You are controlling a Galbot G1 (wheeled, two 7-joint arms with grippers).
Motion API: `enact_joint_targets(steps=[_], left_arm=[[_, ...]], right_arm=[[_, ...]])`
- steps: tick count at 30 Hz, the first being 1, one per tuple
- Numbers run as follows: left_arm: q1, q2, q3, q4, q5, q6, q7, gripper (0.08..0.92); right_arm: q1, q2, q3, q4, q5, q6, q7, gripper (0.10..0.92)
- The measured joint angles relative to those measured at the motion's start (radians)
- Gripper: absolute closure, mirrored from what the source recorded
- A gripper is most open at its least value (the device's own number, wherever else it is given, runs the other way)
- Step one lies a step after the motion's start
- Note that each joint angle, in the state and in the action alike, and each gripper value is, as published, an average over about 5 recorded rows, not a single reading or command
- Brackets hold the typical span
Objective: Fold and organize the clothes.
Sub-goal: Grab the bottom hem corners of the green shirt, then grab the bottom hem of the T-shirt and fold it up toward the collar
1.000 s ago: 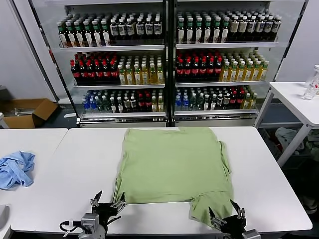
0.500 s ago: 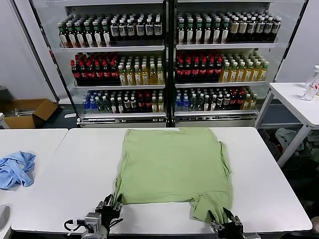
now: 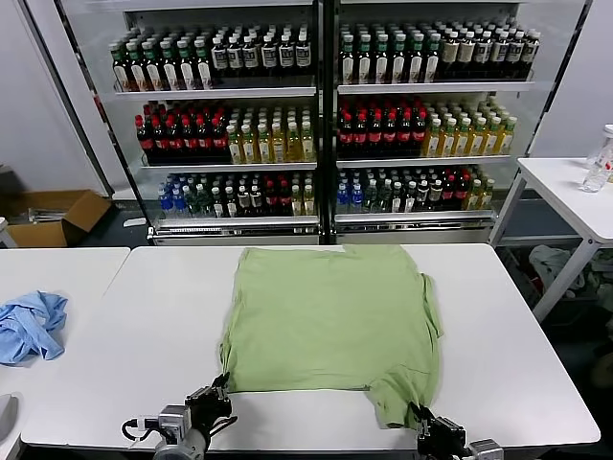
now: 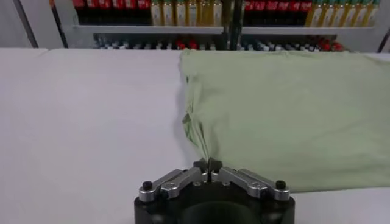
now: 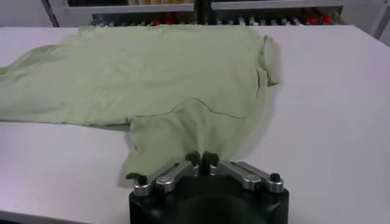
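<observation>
The light green shirt lies spread flat on the white table, plain side up, its near right sleeve hanging toward the front edge. At the shirt's near left corner my left gripper is shut on a pinch of the hem, and the cloth puckers up into the closed jaws. My right gripper is shut on the edge of the near right sleeve, the fabric drawn into its closed fingertips.
A crumpled light blue cloth lies on the neighbouring table at the left. Behind the table stands a glass-fronted cooler full of bottles. A second white table with a bottle is at the right. A cardboard box sits on the floor.
Both grippers have gone from wide open to shut, each closing on the shirt's near edge. The near right sleeve has been drawn in slightly.
</observation>
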Motion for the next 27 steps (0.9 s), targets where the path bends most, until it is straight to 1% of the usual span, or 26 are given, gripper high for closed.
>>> enact_joint_targets(steps=[7, 14, 20, 27], left_arm=[[-0.015, 0.03, -0.036, -0.04, -0.074, -0.024, 0.009, 0.916], [-0.064, 0.075, -0.048, -0.039, -0.169, -0.04, 0.012, 0.916], [-0.148, 0.104, -0.023, 0.017, -0.206, -0.056, 0.012, 0.916], [-0.258, 0.111, 0.03, 0.116, -0.212, -0.069, 0.01, 0.916]], right_arm=[[0.093, -0.052, 0.015, -0.007, 0.037, 0.004, -0.002, 0.915], [0.269, -0.087, -0.045, -0.092, 0.053, 0.012, -0.008, 0.915], [0.434, -0.095, -0.13, -0.202, 0.046, 0.025, -0.021, 0.915], [0.59, -0.09, -0.223, -0.312, 0.008, 0.028, -0.037, 0.915]])
